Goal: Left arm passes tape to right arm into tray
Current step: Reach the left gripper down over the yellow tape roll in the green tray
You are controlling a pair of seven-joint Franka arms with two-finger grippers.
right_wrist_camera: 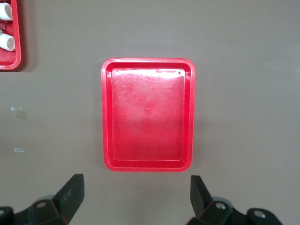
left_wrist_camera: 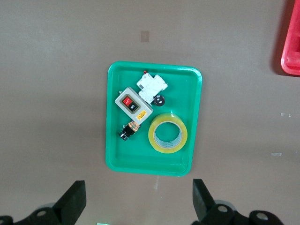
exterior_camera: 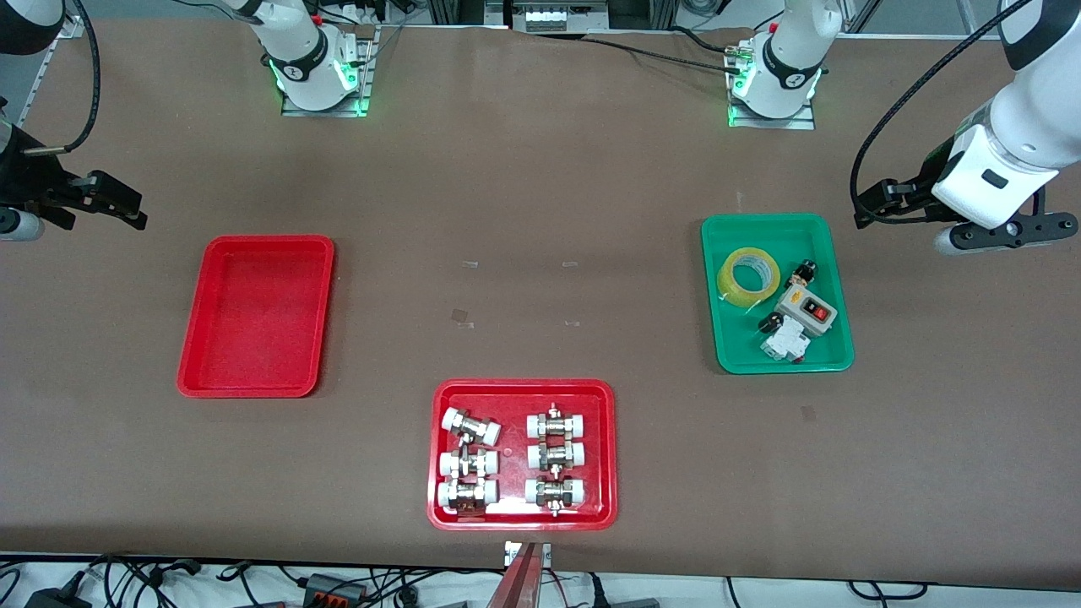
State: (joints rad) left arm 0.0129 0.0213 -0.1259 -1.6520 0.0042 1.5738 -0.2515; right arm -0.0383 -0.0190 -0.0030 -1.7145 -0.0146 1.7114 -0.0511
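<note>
The yellow tape roll (exterior_camera: 733,287) lies flat in the green tray (exterior_camera: 743,338), with nothing holding it. In the left wrist view the tape (left_wrist_camera: 168,148) sits in the green tray (left_wrist_camera: 140,166). My left gripper (exterior_camera: 1005,235) hangs open and empty over bare table beside the green tray, at the left arm's end; its open jaws show in the left wrist view (left_wrist_camera: 138,201). The plain red tray (exterior_camera: 253,317) is empty. My right gripper (exterior_camera: 34,215) hangs open and empty over the table at the right arm's end, beside the red tray (right_wrist_camera: 147,115), and shows in the right wrist view (right_wrist_camera: 136,197).
A red tray (exterior_camera: 524,387) with several white-capped metal fittings stands near the front camera, mid-table. The green tray also holds a grey switch box (exterior_camera: 806,308), a white breaker (exterior_camera: 781,342) and small black parts. Both arm bases stand along the table edge farthest from the front camera.
</note>
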